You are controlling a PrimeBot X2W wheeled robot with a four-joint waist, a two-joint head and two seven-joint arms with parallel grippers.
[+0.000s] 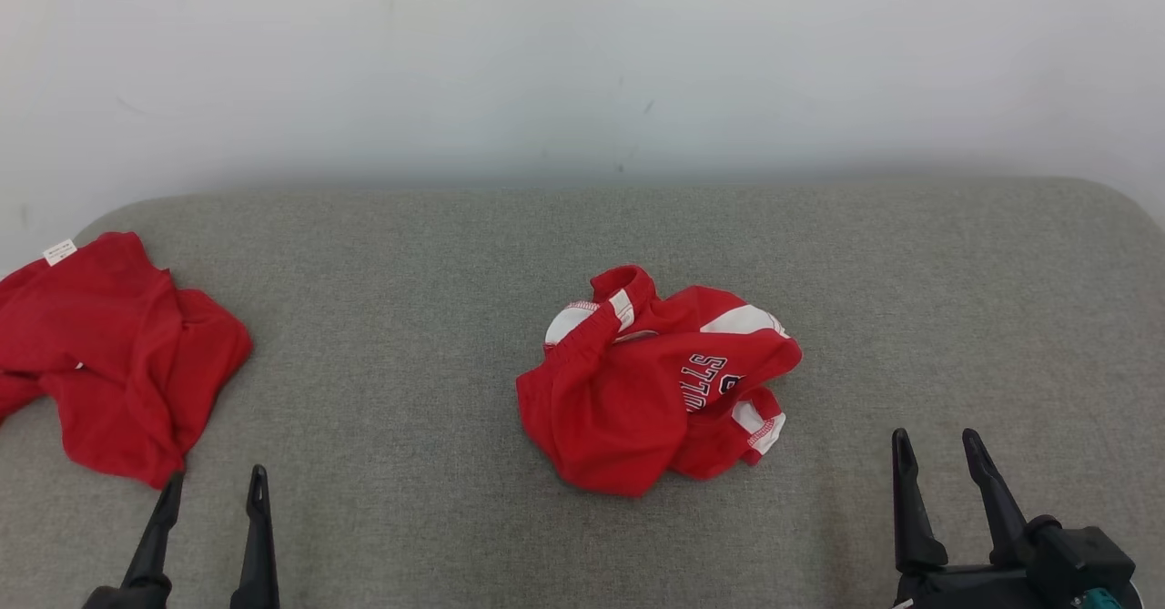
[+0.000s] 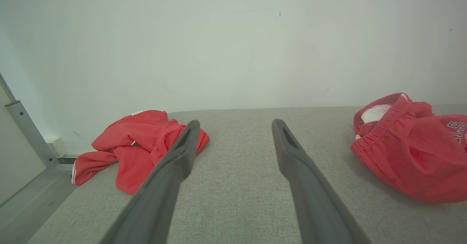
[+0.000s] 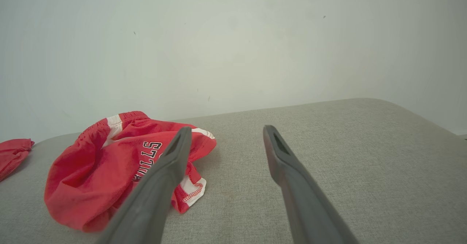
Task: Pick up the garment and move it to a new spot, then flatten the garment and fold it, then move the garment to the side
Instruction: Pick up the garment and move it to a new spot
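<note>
Spread wide, gripping nothing: left gripper (image 1: 217, 474) and right gripper (image 1: 935, 434). Lying crumpled on grey cushion (image 1: 410, 272), apart from both: red lettered shorts (image 1: 637, 390). Near left gripper: another red garment (image 1: 109, 345).

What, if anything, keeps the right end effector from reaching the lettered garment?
Likely yes, it can reach: the right end effector is open, and only bare cushion lies between it and the lettered garment.
</note>
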